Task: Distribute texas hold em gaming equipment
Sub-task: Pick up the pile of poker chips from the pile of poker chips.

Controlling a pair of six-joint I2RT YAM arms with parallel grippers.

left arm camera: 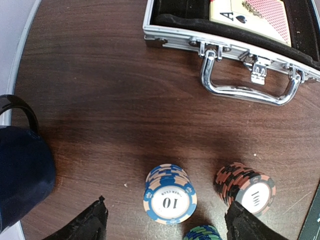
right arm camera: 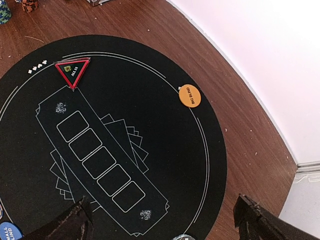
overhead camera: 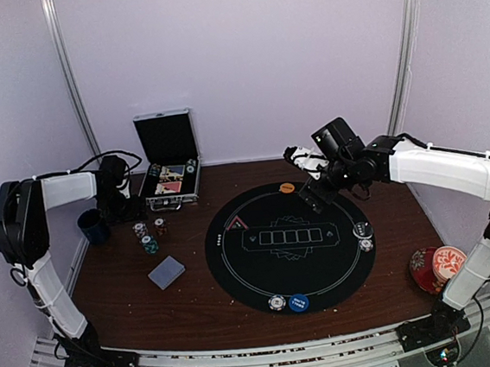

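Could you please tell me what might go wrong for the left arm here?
The left gripper stands open over the blue chip stack, but one finger lines up with the red stack, and the green stack is close: descending may topple them. The dark mug beside the other finger could be bumped.

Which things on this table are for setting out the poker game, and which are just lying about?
Job: chip stacks, card deck, orange button, blue button, red triangle marker, round mat, open case.
Lying about: dark blue mug, red floral cup and saucer.
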